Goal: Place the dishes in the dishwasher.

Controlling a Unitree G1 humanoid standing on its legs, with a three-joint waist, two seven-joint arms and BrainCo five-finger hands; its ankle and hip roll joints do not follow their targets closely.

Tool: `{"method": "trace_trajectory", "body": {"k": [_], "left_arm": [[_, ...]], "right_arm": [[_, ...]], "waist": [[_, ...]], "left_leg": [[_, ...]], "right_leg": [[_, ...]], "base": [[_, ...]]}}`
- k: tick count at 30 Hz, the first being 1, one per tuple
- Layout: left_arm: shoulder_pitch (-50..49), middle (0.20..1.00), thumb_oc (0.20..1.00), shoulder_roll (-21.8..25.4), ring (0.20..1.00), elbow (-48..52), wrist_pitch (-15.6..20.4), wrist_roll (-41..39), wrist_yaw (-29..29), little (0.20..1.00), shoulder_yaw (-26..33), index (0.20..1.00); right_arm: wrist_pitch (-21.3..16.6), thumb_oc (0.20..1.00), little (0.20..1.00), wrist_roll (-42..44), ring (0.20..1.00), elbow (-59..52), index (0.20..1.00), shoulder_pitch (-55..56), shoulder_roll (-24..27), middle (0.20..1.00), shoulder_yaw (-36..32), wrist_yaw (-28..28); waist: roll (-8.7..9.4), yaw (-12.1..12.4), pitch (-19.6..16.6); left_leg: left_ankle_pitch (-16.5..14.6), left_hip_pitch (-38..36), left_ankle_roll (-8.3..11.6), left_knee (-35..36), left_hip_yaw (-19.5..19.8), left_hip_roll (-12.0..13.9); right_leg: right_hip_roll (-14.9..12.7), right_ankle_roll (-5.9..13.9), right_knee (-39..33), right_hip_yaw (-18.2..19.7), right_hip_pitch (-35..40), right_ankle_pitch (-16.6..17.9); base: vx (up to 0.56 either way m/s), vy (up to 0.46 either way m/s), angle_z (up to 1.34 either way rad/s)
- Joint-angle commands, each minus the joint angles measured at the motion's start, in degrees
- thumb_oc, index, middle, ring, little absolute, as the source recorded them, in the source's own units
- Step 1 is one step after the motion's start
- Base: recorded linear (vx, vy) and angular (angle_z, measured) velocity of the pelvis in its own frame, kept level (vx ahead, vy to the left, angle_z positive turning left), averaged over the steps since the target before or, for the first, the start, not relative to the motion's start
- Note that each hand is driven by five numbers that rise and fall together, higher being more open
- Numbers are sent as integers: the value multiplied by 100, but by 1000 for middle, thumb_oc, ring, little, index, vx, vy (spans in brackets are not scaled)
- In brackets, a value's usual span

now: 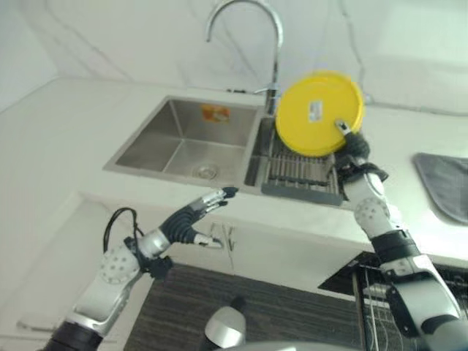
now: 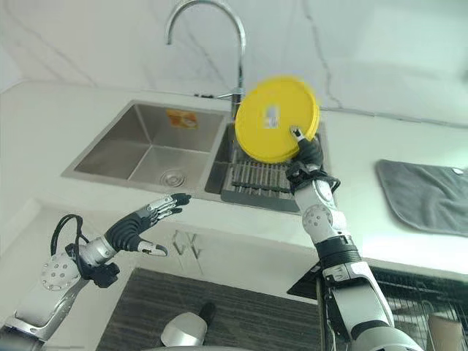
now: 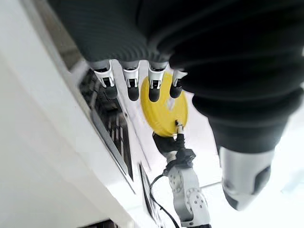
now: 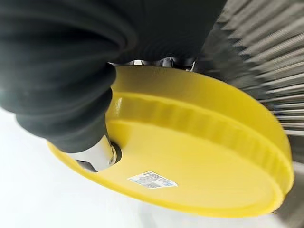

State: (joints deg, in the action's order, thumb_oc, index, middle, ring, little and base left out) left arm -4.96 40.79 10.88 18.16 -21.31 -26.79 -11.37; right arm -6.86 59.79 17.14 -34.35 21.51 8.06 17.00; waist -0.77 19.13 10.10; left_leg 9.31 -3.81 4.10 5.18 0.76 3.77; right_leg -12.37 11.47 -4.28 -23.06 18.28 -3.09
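Gripping: right robot hand (image 1: 353,148) clenched on yellow plate (image 1: 318,111), above drying rack (image 1: 300,172).
Idling: left robot hand (image 1: 191,216) released, 7 o'clock.

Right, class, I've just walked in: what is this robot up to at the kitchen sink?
The right hand grips a yellow plate by its rim, holding it on edge above the drying rack in the sink. The left hand hangs open in front of the counter edge, holding nothing. The dishwasher rack sits low on the robot's right.
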Motion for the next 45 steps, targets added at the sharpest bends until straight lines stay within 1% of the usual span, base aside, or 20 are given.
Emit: {"method": "trace_trajectory", "body": {"k": [1, 2, 4, 5, 6, 9, 11, 16, 18, 20, 21, 23, 27, 28, 30, 31, 32, 35, 40, 45], "left_arm": [[357, 1000, 1000, -20, 1000, 22, 301, 70, 348, 1000, -159, 1000], [379, 1000, 1000, -32, 1000, 10, 288, 78, 390, 1000, -165, 1000], [497, 1000, 1000, -91, 1000, -57, 305, 145, 537, 1000, -221, 1000], [571, 1000, 1000, -122, 1000, -90, 342, 176, 599, 1000, -269, 1000], [626, 1000, 1000, -148, 1000, -103, 320, 201, 670, 1000, -298, 1000], [784, 1000, 1000, -256, 1000, -147, 252, 335, 872, 1000, -409, 1000], [893, 1000, 1000, -380, 1000, -179, 182, 488, 1036, 1000, -499, 1000], [947, 1000, 1000, -629, 1000, -325, 125, 743, 1436, 1000, -611, 1000], [909, 1000, 1000, -688, 1000, -363, 119, 807, 1519, 1000, -601, 1000], [885, 1000, 1000, -705, 1000, -359, 85, 842, 1563, 1000, -594, 1000], [874, 1000, 1000, -717, 1000, -355, 73, 852, 1558, 1000, -582, 1000], [785, 1000, 1000, -738, 1000, -323, 55, 893, 1603, 1000, -530, 1000], [740, 1000, 1000, -782, 1000, -293, -32, 957, 1685, 1000, -518, 1000], [734, 1000, 1000, -775, 1000, -298, -64, 992, 1689, 1000, -522, 1000], [703, 1000, 1000, -721, 1000, -211, -174, 1067, 1661, 1000, -498, 1000], [688, 1000, 1000, -696, 1000, -194, -187, 1081, 1711, 1000, -503, 1000], [659, 1000, 1000, -677, 1000, -181, -207, 1084, 1776, 1000, -465, 1000], [583, 1000, 1000, -679, 1000, -149, -256, 1100, 1803, 1000, -409, 1000], [404, 1000, 1000, -651, 1000, -53, -323, 1212, 1605, 1000, -344, 1000], [127, 1000, 1000, -558, 1000, 135, -412, 1167, 1419, 1000, -184, 1000]], "right_arm": [[-1120, 200, 200, 206, 200, -388, 200, -491, 143, 200, -354, 54], [-1139, 200, 200, 220, 200, -429, 200, -475, 115, 200, -353, 39], [-1314, 200, 200, 311, 200, -684, 200, -377, -30, 200, -382, -9], [-1506, 200, 200, 425, 200, -823, 200, -292, -118, 200, -419, -55], [-1563, 200, 200, 456, 200, -901, 200, -239, -184, 200, -448, -99], [-1629, 200, 200, 618, 200, -1118, 200, -49, -309, 200, -570, -258], [-1679, 200, 200, 692, 200, -1346, 200, 203, -414, 200, -664, -387], [-1622, 200, 200, 743, 200, -1714, 200, 928, -590, 200, -847, -929], [-1509, 200, 200, 597, 200, -1834, 200, 1140, -570, 200, -931, -1023], [-1465, 200, 200, 717, 200, -1820, 200, 1263, -529, 200, -967, -1281], [-1455, 200, 200, 688, 200, -1837, 200, 1344, -519, 200, -1004, -1323], [-1380, 200, 200, 637, 200, -1873, 200, 1658, -463, 200, -1109, -1519], [-1215, 200, 200, 530, 200, -1860, 200, 2019, -404, 200, -1285, -1447], [-1126, 200, 200, 298, 200, -1830, 200, 2120, -388, 200, -1346, -1257], [-826, 200, 200, 115, 200, -1660, 200, 2339, -353, 200, -1428, -1053], [-743, 200, 200, 153, 200, -1584, 200, 2419, -358, 200, -1429, -1082], [-685, 200, 200, 131, 200, -1438, 200, 2577, -412, 200, -1381, -1118], [-588, 200, 200, 82, 200, -1307, 200, 2726, -517, 200, -1272, -1107], [-796, 200, 200, 197, 200, -1097, 200, 2751, -737, 200, -1055, -1222], [-773, 200, 200, -16, 200, -921, 200, 2825, -835, 200, -860, -1114]], "waist": [[142, 70, -505], [138, 41, -507], [122, -134, -493], [121, -263, -494], [120, -331, -486], [114, -524, -478], [111, -718, -475], [112, -1077, -460], [118, -1183, -454], [114, -1247, -446], [104, -1282, -459], [103, -1416, -459], [127, -1617, -430], [129, -1666, -415], [112, -1713, -401], [105, -1727, -388], [94, -1739, -356], [84, -1727, -315], [42, -1599, -282], [-82, -1456, -201]], "left_leg": [[-1040, -618, -314, -77, -1098, -77], [-1043, -628, -311, -84, -1144, -66], [-1073, -679, -292, -155, -1392, -1], [-1121, -726, -272, -213, -1592, 55], [-1138, -734, -257, -269, -1709, 95], [-1179, -751, -225, -407, -1994, 191], [-1186, -745, -182, -531, -2228, 275], [-1245, -661, -92, -952, -2710, 497], [-1277, -610, -70, -1133, -2829, 576], [-1310, -579, -71, -1233, -2902, 617], [-1409, -600, -27, -1267, -2831, 628], [-1460, -605, -12, -1388, -2989, 724], [-1521, -645, -3, -1515, -3208, 849], [-1552, -660, -24, -1555, -3294, 877], [-1565, -685, -63, -1556, -3362, 872], [-1569, -678, -74, -1561, -3345, 865], [-1592, -647, -109, -1598, -3290, 847], [-1624, -611, -136, -1646, -3231, 823], [-1653, -620, -179, -1619, -3175, 738], [-1678, -509, -240, -1628, -2995, 589]], "right_leg": [[22, -177, 434, -35, -426, 92], [22, -179, 432, -28, -434, 95], [19, -195, 441, 18, -482, 101], [22, -210, 446, 36, -505, 86], [21, -221, 447, 39, -521, 87], [35, -266, 441, 56, -566, 94], [71, -313, 406, 73, -605, 124], [122, -417, 322, 114, -718, 235], [115, -448, 300, 132, -762, 288], [117, -471, 287, 154, -800, 323], [127, -438, 268, 216, -772, 277], [97, -441, 261, 220, -823, 328], [36, -459, 339, 209, -898, 337], [7, -459, 440, 166, -936, 300], [12, -479, 694, 85, -998, 161], [29, -495, 777, 84, -1016, 108], [54, -523, 930, 80, -1047, 1], [75, -552, 1051, 67, -1059, -91], [19, -515, 1081, -73, -1014, -105], [-45, -475, 1283, -160, -1095, -184]], "base": [[-208, -149, -63], [-148, -105, -64], [-171, -146, -67], [-177, -174, -77], [-168, -170, -82], [-85, -117, -67], [-78, -155, -58], [-31, -114, -71], [-8, -95, -78], [26, -65, -77], [71, -25, -77], [59, -45, -69], [72, -35, -42], [90, -8, -40], [112, 14, -29], [110, 30, -12], [78, 24, -4], [67, 3, 1], [77, -14, 1], [69, 20, 1]]}}
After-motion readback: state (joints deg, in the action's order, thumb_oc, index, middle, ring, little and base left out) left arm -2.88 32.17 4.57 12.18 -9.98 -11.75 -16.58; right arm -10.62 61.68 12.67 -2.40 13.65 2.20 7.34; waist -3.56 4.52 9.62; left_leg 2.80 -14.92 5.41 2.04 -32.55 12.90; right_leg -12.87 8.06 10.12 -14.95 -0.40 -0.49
